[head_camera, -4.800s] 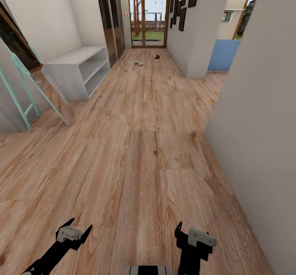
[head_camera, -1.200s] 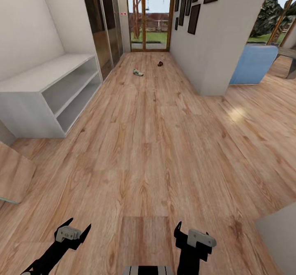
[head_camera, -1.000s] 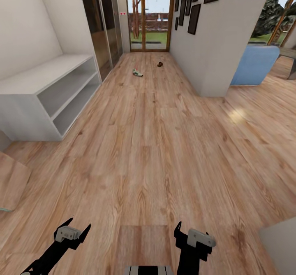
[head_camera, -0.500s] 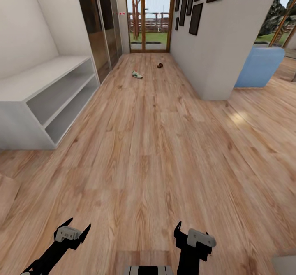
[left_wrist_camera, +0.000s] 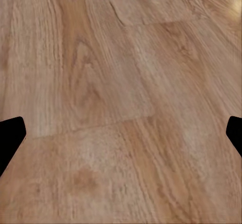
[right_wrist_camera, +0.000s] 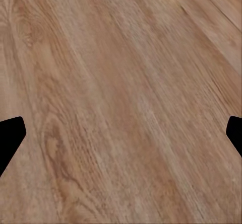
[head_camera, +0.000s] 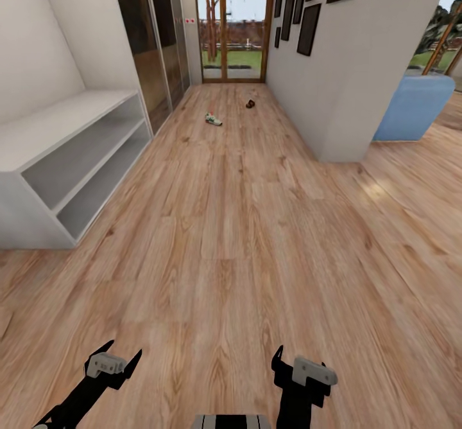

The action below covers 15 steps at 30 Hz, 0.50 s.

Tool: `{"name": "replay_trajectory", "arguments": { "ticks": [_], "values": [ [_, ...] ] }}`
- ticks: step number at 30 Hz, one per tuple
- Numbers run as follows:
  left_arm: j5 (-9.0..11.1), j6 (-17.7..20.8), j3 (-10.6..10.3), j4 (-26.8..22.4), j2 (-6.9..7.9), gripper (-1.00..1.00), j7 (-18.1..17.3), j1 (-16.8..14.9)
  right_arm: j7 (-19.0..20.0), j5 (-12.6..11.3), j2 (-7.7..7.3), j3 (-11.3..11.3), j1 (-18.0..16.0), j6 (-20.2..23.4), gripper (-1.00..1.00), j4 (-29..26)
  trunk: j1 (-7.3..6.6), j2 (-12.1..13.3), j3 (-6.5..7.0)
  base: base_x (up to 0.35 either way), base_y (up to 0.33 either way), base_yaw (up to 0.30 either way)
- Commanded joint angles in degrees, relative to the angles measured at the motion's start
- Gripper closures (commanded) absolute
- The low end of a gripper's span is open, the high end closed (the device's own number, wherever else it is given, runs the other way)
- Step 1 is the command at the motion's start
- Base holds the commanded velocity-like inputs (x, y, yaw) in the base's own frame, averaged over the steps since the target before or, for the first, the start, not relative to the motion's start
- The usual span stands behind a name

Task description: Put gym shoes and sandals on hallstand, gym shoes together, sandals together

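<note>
My left tool (head_camera: 115, 359) wide open, empty | right tool (head_camera: 296, 365) wide open, empty | gym shoe (head_camera: 213, 119) and sandal (head_camera: 250, 103) on floor (head_camera: 231, 236), 12 o'clock, far | rack (head_camera: 64, 153) at 10 o'clock

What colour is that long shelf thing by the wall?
The shoe rack is pale grey-white, with two open shelves; the head view shows it best.

I see warm brown wood-grain floor (head_camera: 244, 236), a pale grey shoe rack (head_camera: 58, 159), black claws, a cream-white sneaker (head_camera: 213, 119).
</note>
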Motion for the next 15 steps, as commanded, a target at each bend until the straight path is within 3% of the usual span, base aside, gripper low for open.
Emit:
{"name": "replay_trajectory", "arguments": {
  "ticks": [1, 15],
  "values": [
    [-0.48, -0.29, 0.23, -0.03, -0.04, -1.00, -0.21, -0.05, -0.28, -0.29, -0.02, 0.09, -0.05, -0.03, -1.00, -0.05, 0.02, -0.02, -0.04, 0.324, 0.000, 0.000],
    [-0.48, -0.29, 0.23, -0.03, -0.04, -1.00, -0.21, -0.05, -0.24, -0.29, -0.02, 0.10, -0.05, -0.03, -1.00, -0.05, 0.02, -0.02, -0.04, 0.324, -0.059, 0.000]
  ]
}}
